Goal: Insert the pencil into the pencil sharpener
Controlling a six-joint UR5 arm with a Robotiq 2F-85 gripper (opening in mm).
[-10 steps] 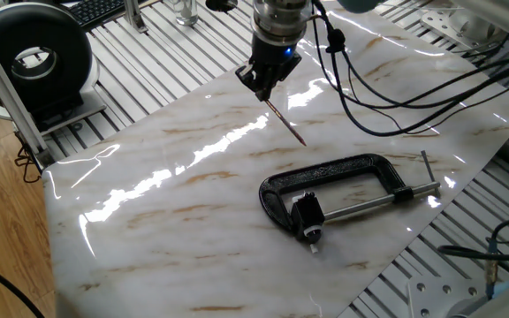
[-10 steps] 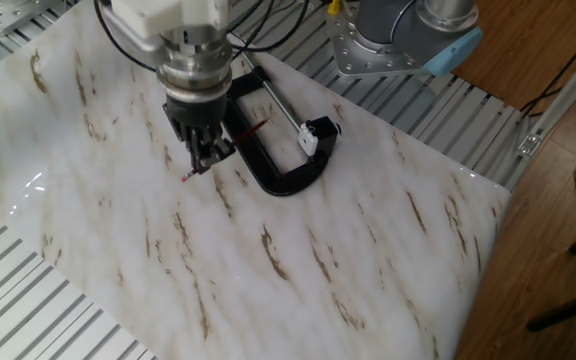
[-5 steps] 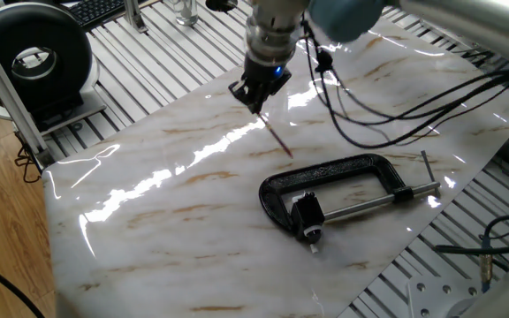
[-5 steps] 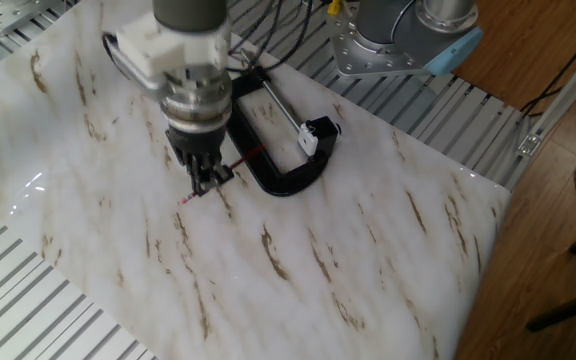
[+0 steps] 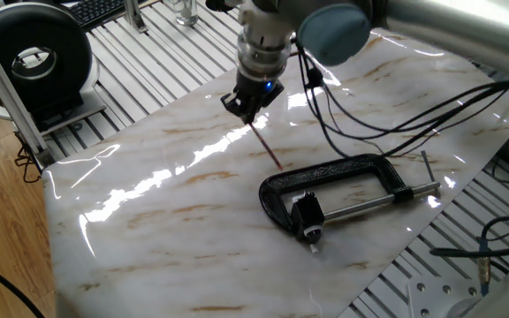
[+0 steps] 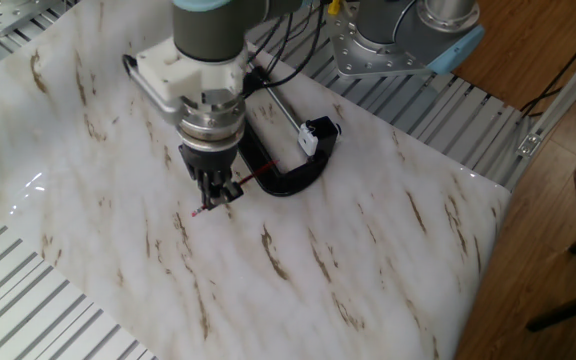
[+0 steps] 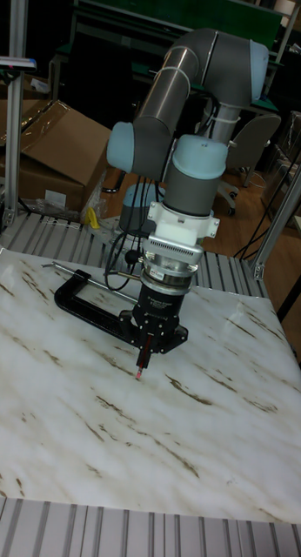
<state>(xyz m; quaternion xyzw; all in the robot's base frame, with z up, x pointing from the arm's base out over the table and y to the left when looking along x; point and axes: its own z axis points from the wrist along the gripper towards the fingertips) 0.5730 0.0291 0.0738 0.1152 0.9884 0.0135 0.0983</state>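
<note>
We have the thin dark-red pencil (image 5: 266,144) pinched in the black two-finger gripper (image 5: 245,104), held by one end so that most of its length slants down and away toward the large black metal C-clamp (image 5: 338,181). In the tall fixed view the pencil (image 7: 143,359) pokes out below the fingers above the white marble-patterned tabletop (image 6: 368,250); we cannot tell whether its low end touches the surface. The small black boxy pencil sharpener (image 5: 306,215) sits at the clamp's screw end, apparently held in the jaw, near the pencil's free end but still apart from it.

To do this step well, we judge that we should first line the pencil's axis up with the sharpener's opening, which is too small to make out here, then advance straight along that axis. We should keep the grip firm so the shaft does not swivel, and stay clear of the clamp's frame and silver screw rod (image 5: 374,201).
</note>
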